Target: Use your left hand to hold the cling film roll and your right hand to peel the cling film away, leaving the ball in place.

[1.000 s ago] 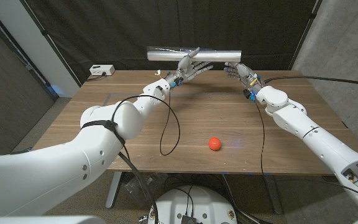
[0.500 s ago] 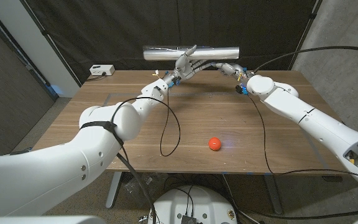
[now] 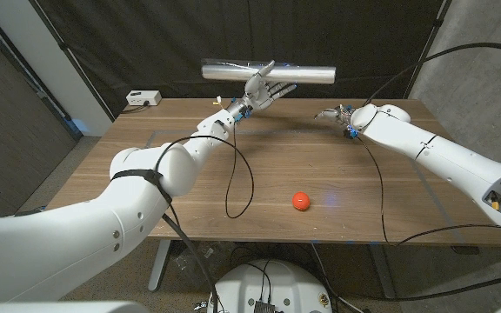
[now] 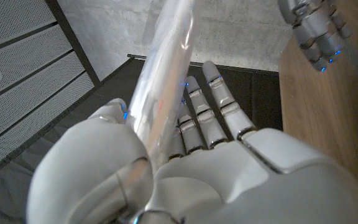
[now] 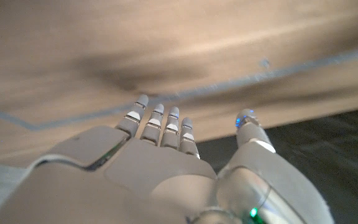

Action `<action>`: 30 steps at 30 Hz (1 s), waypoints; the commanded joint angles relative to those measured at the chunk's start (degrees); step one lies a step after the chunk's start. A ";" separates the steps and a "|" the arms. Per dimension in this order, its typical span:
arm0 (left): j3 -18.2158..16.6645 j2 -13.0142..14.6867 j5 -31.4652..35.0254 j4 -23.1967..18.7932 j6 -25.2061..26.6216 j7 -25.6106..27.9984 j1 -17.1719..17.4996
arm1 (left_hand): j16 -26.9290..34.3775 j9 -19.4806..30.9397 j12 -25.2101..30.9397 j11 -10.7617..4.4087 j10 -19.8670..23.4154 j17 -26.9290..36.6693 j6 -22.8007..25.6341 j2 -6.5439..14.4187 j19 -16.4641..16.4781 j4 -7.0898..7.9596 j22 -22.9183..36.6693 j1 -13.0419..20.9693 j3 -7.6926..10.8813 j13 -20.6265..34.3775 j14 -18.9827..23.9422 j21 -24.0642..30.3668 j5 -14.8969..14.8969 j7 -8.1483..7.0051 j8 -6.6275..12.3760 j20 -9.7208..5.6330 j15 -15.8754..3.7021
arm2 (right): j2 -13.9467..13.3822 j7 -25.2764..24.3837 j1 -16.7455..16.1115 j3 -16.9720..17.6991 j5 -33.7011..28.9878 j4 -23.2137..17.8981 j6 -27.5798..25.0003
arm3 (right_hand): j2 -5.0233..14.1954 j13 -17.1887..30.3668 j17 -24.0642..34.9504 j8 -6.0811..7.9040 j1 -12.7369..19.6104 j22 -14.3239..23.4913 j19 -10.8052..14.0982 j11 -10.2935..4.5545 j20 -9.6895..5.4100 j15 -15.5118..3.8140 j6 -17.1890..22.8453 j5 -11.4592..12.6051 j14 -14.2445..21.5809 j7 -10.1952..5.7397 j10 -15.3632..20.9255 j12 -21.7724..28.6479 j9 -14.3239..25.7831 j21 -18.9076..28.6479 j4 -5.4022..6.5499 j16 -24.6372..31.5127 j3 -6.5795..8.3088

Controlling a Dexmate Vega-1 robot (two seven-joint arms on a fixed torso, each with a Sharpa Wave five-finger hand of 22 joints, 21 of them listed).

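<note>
**Roll held high at the far edge, ball near the front**

Nearest to me, an orange ball sits alone on the wooden table, a little right of centre and close to the near edge. A black cable hangs from my left arm in a loop over the tabletop, to the left of the ball and apart from it.

Farther out on the right, my right hand hovers over the far right part of the table. In its wrist view the fingers reach out side by side with the thumb set apart, and nothing lies in them.

Farthest out, my left hand is raised above the table's far edge and holds the cling film roll. The roll lies crosswise, left to right, in front of the dark curtain. In the left wrist view the roll runs between the thumb and the fingers, which are stretched along it. My right hand is well apart from the roll, lower and to its right.

A small white box rests at the table's far left corner.
</note>
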 commanded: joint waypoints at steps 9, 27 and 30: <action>1.15 1.19 -1.93 -0.31 -0.29 -2.74 0.72 | -0.08 0.16 -0.13 -0.05 0.25 0.03 -0.24 2.46 0.31 1.47 0.17 -3.62 1.03 0.17 0.54 -0.20 0.54 0.12 -0.12 -0.03 -6.02 | -5.55 -57.04 14.06 -15.84 46.63 -2.74 -26.19 | 2.59 0.22 0.02 1.96 6.34 0.18 1.67 -1.22 0.35 -1.72 3.68 -0.11 0.81 -0.65 1.21 1.73 0.35 -0.31 -0.08 1.48 2.02; 7.07 3.61 -0.38 -0.30 -1.11 2.01 1.19 | -0.30 0.12 -0.23 -0.14 0.66 -0.07 -0.17 2.24 0.40 1.28 0.16 -3.78 0.90 0.25 0.63 -0.39 0.75 0.18 -0.11 0.06 -5.80 | -4.52 -67.17 -9.97 12.35 25.96 -20.53 -26.19 | 2.09 -0.09 -0.08 3.41 13.32 0.45 14.27 -3.22 -1.57 -5.83 14.57 0.02 15.06 -1.94 13.55 5.36 0.35 3.86 0.08 3.35 1.22; 8.74 4.16 -0.46 -0.38 -1.15 3.24 1.22 | -0.34 0.13 -0.27 0.00 0.66 -0.09 -0.08 2.21 0.42 1.22 0.16 -3.75 0.91 0.26 0.63 -0.42 0.78 0.19 -0.06 0.06 -5.77 | -5.47 -67.17 -11.74 14.66 23.76 -23.87 -26.19 | 2.19 -0.10 -0.05 3.41 13.41 0.47 14.72 -3.09 -1.80 -5.75 15.06 0.10 15.90 -1.85 14.11 5.46 0.34 4.04 0.25 3.42 1.35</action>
